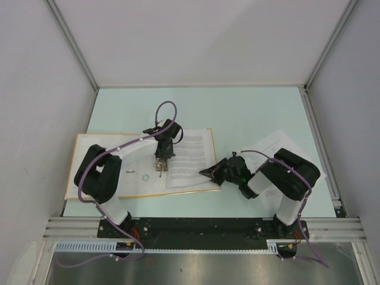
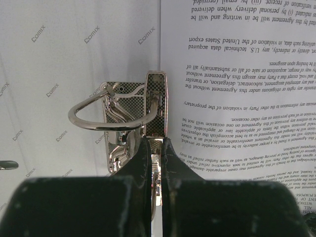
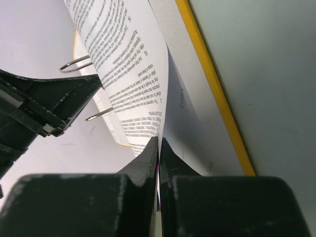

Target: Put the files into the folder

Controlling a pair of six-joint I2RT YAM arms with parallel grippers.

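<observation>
The files (image 1: pixel 193 154), white paper sheets printed with dense black text, lie on the right-hand half of the folder (image 1: pixel 133 187). This is a large orange-yellow ring binder, spread open and flat with its pale cream inside facing up. In your left wrist view the sheets (image 2: pixel 237 74) sit just to the right of the folder's centre line, and their inner edge runs alongside the shiny metal ring mechanism (image 2: pixel 123 113). One curved ring arches out over the bare cream cover (image 2: pixel 59 59).

Your left gripper (image 1: pixel 160 165) is over the middle of the folder. Its black fingers are pressed together (image 2: pixel 155 143) with a thin sliver of the mechanism's metal caught between them, right below the chequered bar.

At the folder's near right corner, your right gripper (image 1: pixel 205 172) has its fingers pinched tight (image 3: pixel 158 143) on the edge of a printed sheet (image 3: pixel 128 64). The sheet rises and curls up off the folder toward the rings (image 3: pixel 74 64), with the folder's yellow border (image 3: pixel 212 89) just beside it.

Further right of the folder, a few more white sheets (image 1: pixel 270 145) lie fanned on the pale green table (image 1: pixel 249 113), partly under the right arm.
</observation>
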